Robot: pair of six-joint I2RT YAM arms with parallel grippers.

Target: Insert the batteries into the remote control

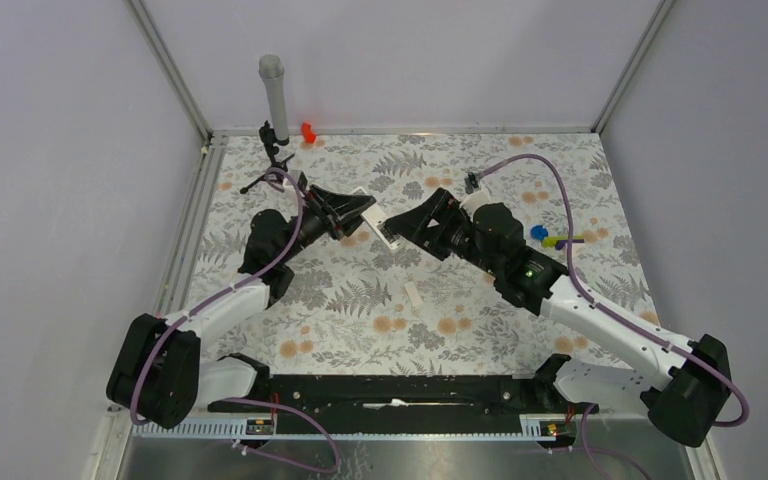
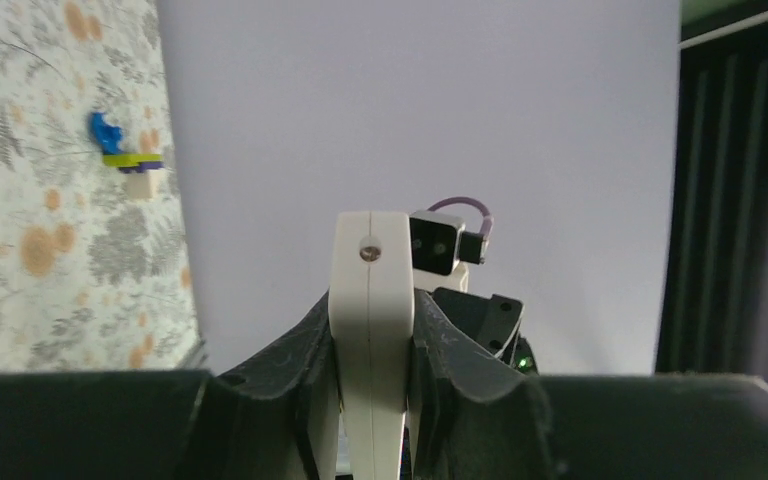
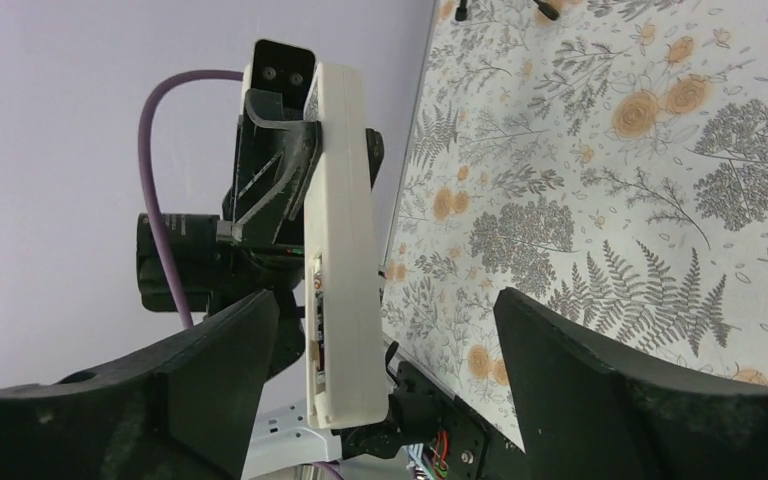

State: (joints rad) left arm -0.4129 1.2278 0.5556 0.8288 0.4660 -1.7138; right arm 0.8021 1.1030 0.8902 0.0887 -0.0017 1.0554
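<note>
1. the right gripper (image 3: 385, 305) has its jaws spread wide with nothing in them. the remote control (image 3: 345, 200) sits in the gap, close to one finger (image 3: 210, 370) and well apart from the other.
2. just beyond those jaws, the left gripper (image 2: 372, 305) is clamped on the remote control, a finger pressed to each flat side, holding it clear of the table (image 1: 340, 300).
3. the battery bay (image 3: 317, 330), a slot in the broad back face turned upward, is uncovered. small dark and reddish marks show inside it, but it cannot be told whether they are the batteries or only contacts. no loose batteries can be made out in any view.
4. the step in hand looks like seating or checking cells in that slot. to do it well, the left grip should hold steady with the slot facing upward. the right fingers should close only once lined up with the bay, and press along its length rather than across it, so the remote is not levered out of the hold.
5. farther off, on the table below both pairs of jaws, lies a short white strip (image 1: 412, 294), probably the bay's cover. a blue-and-yellow toy piece (image 1: 545, 237) sits well apart, behind the right gripper.
</note>
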